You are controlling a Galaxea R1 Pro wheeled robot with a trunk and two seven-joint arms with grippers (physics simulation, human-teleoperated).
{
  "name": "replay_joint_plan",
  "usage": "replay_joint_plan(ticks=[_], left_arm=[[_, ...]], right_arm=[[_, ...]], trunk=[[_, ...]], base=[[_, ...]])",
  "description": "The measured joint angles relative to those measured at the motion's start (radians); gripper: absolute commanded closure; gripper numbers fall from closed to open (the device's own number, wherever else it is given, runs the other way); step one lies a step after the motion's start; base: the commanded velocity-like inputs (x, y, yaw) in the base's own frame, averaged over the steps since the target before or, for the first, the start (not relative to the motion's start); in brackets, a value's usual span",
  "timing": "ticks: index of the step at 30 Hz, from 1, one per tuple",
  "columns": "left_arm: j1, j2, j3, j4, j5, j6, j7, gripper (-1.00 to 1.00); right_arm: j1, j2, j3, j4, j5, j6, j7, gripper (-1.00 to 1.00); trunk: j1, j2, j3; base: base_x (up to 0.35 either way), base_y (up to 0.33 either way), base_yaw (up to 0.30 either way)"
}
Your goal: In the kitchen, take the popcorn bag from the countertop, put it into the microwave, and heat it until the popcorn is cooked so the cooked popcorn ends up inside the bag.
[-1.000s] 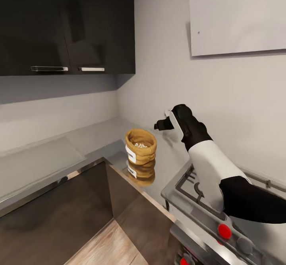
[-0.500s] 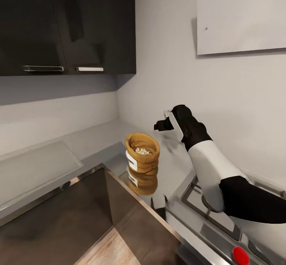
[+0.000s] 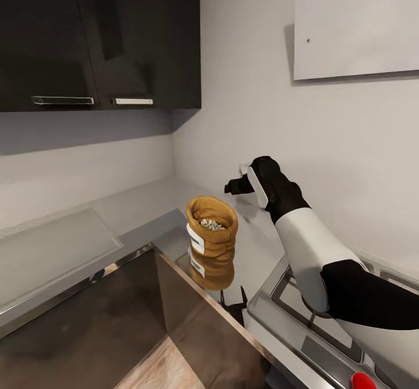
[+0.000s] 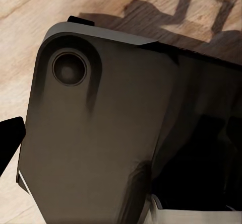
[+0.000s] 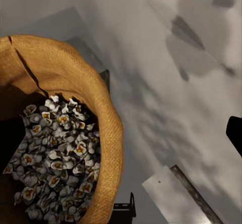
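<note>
Popcorn bag (image 3: 211, 233) judged soft, light, open-topped — best pinched at the rolled rim, kept upright. Right gripper (image 3: 234, 186) above it; jaw opening cannot be told.

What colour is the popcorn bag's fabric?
Tan-orange burlap weave on the popcorn bag, clearest in the right wrist view.
</note>
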Motion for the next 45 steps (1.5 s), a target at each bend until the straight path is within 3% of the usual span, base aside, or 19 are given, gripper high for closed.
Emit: replay_joint_plan(ticks=[6, 11, 15, 23, 30, 34, 45], left_arm=[[0.0, 0.0, 0.0, 0.0, 0.0, 0.0, 0.0, -1.0], [0.0, 0.0, 0.0, 0.0, 0.0, -0.001, 0.0, -1.0], [0.0, 0.0, 0.0, 0.0, 0.0, -0.001, 0.0, -1.0], [0.0, 0.0, -0.001, 0.0, 0.0, -0.001, 0.0, -1.0], [0.0, 0.0, -0.001, 0.0, 0.0, -0.002, 0.0, -1.0], [-0.001, 0.0, 0.001, 0.0, 0.004, -0.003, 0.005, -1.0], [-0.001, 0.0, 0.001, 0.0, 0.0, -0.002, -0.009, -1.0]], right_arm=[[0.007, 0.0, 0.001, -0.001, 0.0, 0.0, 0.001, -1.0], [0.084, 0.0, 0.002, -0.002, 0.0, 0.0, 0.003, -1.0], [0.15, 0.0, 0.004, -0.003, 0.007, -0.105, 0.005, -1.0], [0.216, 0.0, 0.004, -0.005, 0.01, -0.291, 0.005, -1.0], [0.233, 0.0, 0.004, -0.003, 0.012, -0.307, 0.004, -1.0], [0.23, -0.001, -0.02, -0.022, 0.014, -0.289, -0.016, -1.0], [0.232, -0.005, -0.014, -0.021, 0.015, -0.312, -0.045, -1.0]], trunk=[[0.0, 0.0, 0.0], [0.0, 0.0, 0.0], [0.0, 0.0, 0.0], [0.0, 0.0, 0.0], [0.0, 0.0, 0.0], [0.0, 0.0, 0.0], [0.0, 0.0, 0.0]], base=[[0.0, 0.0, 0.0], [0.0, 0.0, 0.0], [0.0, 0.0, 0.0], [0.0, 0.0, 0.0], [0.0, 0.0, 0.0], [0.0, 0.0, 0.0], [0.048, 0.0, 0.0]])
